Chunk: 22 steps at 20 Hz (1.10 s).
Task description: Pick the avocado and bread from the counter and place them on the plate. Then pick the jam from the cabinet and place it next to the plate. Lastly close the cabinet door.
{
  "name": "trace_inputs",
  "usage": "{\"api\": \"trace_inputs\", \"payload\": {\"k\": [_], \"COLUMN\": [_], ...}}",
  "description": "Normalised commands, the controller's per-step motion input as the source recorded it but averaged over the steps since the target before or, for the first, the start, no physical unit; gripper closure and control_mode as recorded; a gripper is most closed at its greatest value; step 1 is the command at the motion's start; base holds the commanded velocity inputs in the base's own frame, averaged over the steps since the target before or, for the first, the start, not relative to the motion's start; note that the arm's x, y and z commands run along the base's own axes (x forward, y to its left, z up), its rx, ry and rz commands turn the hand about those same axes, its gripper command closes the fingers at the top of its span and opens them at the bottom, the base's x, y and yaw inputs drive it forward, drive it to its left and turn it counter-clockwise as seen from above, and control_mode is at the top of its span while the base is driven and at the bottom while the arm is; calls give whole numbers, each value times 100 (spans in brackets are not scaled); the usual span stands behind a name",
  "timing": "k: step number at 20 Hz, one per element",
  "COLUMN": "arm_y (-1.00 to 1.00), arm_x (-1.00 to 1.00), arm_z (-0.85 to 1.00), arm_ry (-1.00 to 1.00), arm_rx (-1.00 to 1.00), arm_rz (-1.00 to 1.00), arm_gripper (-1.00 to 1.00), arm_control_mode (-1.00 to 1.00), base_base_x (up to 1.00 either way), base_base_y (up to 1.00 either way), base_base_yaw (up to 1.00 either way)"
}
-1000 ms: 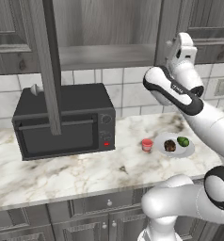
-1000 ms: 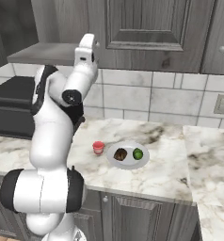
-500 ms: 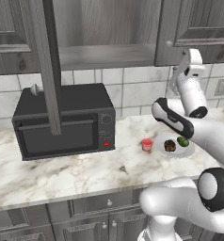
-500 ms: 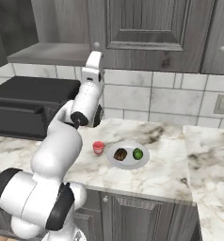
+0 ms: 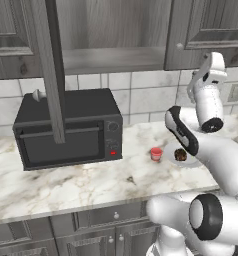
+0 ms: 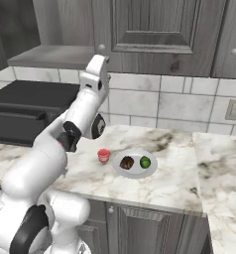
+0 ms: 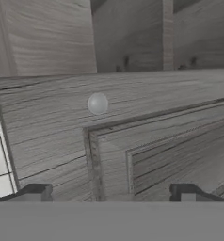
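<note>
Checking in: here's where my run stands, best I can judge it.
Plate: small round white plate (image 6: 135, 171) on the white marble counter (image 6: 174, 186) holds both the dark brown bread lump (image 6: 127, 162) and the glossy green avocado (image 6: 145, 161), so that part looks done.
Jam: small pink-red jar with a red lid (image 6: 103, 156) stands on the counter just beside the plate. Done too, I'd say.
Cabinet: grey wood-grain upper cabinet (image 5: 111, 59) is open, bare shelf showing.
Door: tall grey panel door (image 5: 52, 70) swung out edge-on above the black microwave (image 5: 68, 130). Closing it is what's left.
Claw: two-finger gripper (image 7: 115, 190) spread wide, holding nothing, facing a neighbouring grey panel with a round knob (image 7: 97, 103).
</note>
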Motion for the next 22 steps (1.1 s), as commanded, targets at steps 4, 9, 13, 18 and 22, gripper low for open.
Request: {"api": "trace_inputs", "payload": {"k": [4,9,13,18,22], "arm_y": [18,15,12,16,19], "arm_x": [-41,-38,-43,-40,-34], "arm_z": [19,22,23,19,19], "arm_ry": [0,0,0,0,0], "arm_rx": [14,23,35,38,31], "arm_rz": [-13,-15,-6,0,0], "arm_gripper": [-100,-100,-100,-100,-100], "arm_control_mode": [-100,-100,-100,-100,-100], "base_base_x": [0,0,0,0,0], "base_base_y": [0,0,0,0,0], "base_base_yaw": [0,0,0,0,0]}}
